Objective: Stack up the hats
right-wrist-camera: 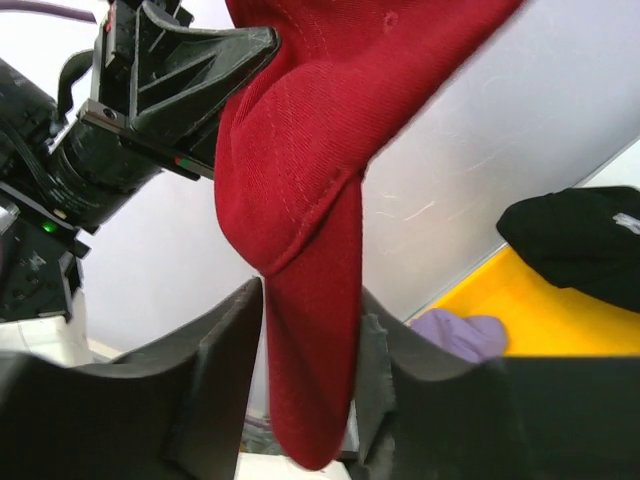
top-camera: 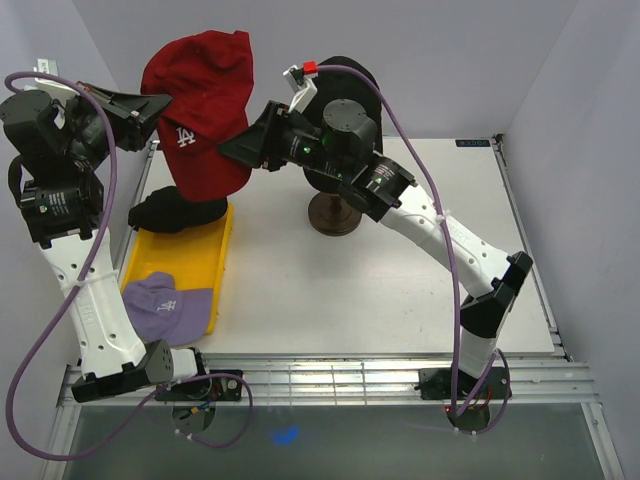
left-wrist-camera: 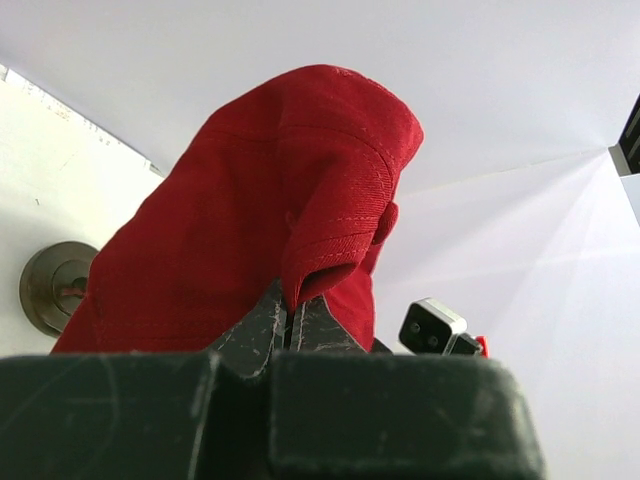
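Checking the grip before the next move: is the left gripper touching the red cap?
Touching. The left wrist view shows the left gripper with its jaws shut on a fold of the red cap.

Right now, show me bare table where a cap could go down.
Widest bare table: between the yellow tray and the right arm, in front of the round stand. Also the far right corner behind that arm. Crowded: the tray, holding a black cap and a lavender cap.

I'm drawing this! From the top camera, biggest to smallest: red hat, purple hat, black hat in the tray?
Red hat, but it's held up nearer the camera.
Purple hat and black hat look alike; black is partly hidden.
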Robot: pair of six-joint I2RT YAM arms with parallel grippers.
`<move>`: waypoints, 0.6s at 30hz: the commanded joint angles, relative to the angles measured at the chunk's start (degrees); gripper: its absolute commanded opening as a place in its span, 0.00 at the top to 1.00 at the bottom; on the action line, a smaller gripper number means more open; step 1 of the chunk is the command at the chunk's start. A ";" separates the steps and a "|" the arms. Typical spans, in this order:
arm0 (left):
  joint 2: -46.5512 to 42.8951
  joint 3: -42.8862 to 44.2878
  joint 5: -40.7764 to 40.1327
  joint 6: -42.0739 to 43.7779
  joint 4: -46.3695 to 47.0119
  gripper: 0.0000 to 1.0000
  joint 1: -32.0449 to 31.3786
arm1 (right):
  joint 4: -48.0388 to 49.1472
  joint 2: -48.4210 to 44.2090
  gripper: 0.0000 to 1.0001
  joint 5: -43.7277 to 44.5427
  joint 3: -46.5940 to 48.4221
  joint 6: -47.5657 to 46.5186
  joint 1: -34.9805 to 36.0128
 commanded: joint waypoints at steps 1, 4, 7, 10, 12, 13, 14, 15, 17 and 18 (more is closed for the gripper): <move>-0.71 0.40 0.93 0.37 2.43 1.00 -0.37 | 3.42 -0.19 0.61 -0.06 2.86 0.69 0.37; -0.71 -0.39 1.46 0.90 2.78 1.00 -0.55 | 3.50 -0.63 0.78 -0.23 3.03 1.39 0.28; -0.45 -1.00 2.95 1.95 3.14 1.00 -0.72 | 3.42 -0.81 0.92 -1.46 3.47 3.06 -0.42; -0.45 -1.71 3.83 3.27 3.66 0.99 -0.90 | 3.85 -1.51 0.92 -3.13 2.95 5.43 -1.48; -0.63 -1.88 4.18 3.97 4.36 0.88 -0.81 | 5.61 -2.21 0.92 -4.71 2.25 6.58 -2.62; -0.63 -1.80 4.62 4.50 4.80 0.83 -0.90 | 5.96 -2.48 0.92 -5.15 2.16 7.28 -3.06; -0.54 -1.80 4.97 4.68 5.42 0.78 -0.90 | 6.23 -3.09 0.92 -6.02 2.15 7.55 -3.93; -0.54 -1.97 5.50 4.77 5.86 0.69 -0.90 | 6.49 -3.27 0.92 -6.47 2.15 7.98 -4.55; -0.80 -2.49 5.68 4.68 7.52 0.57 -0.90 | 8.07 -3.71 0.92 -9.35 2.24 10.17 -6.91; -1.41 -3.11 5.42 4.68 8.23 0.52 -0.90 | 8.77 -3.71 0.92 -10.42 2.33 11.32 -7.89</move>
